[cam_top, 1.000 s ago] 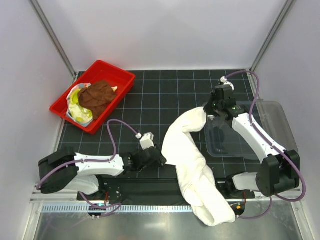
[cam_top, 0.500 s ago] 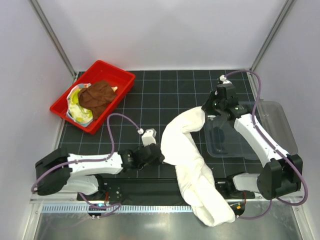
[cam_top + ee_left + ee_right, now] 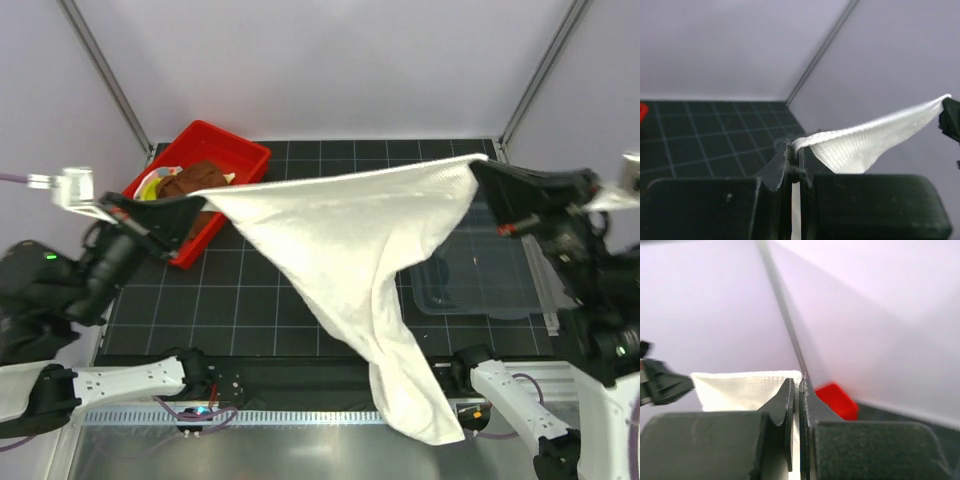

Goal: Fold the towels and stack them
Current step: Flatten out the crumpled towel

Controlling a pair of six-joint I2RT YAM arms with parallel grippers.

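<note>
I find the left claw [image 3: 200,200] and right claw [image 3: 482,168] each clenched on a top corner of the white towel [image 3: 360,230], which is stretched above the table [image 3: 300,290] with its tail trailing past the near edge; in my judgement, I should hold the tension even and lower it flat.

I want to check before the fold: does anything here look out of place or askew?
Yes. The white towel, pinched at two corners by the left gripper and right gripper, does not hang square: its lower part narrows into a tail that droops over the near edge of the table. Nothing looks spilled or damaged.
</note>
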